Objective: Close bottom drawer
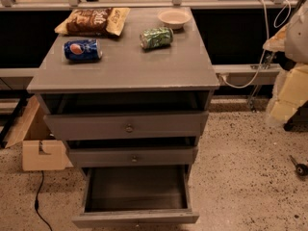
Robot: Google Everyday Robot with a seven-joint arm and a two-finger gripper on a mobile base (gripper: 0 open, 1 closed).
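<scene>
bottom drawer pulled wide open; hand at right edge, apart

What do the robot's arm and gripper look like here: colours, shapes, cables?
Only part shows, at the right edge. The arm is a rounded, pale grey-white shell. Below it the gripper appears as blocky cream-yellow segments with flat faces. No markings are readable. A white cable loops nearby; whether it is the robot's is unclear.

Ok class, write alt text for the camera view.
The bottom drawer of a grey cabinet stands pulled far out, empty. On top lie a Pepsi can, a green can, a chip bag and a bowl. The gripper is partly in view at the right edge.
</scene>
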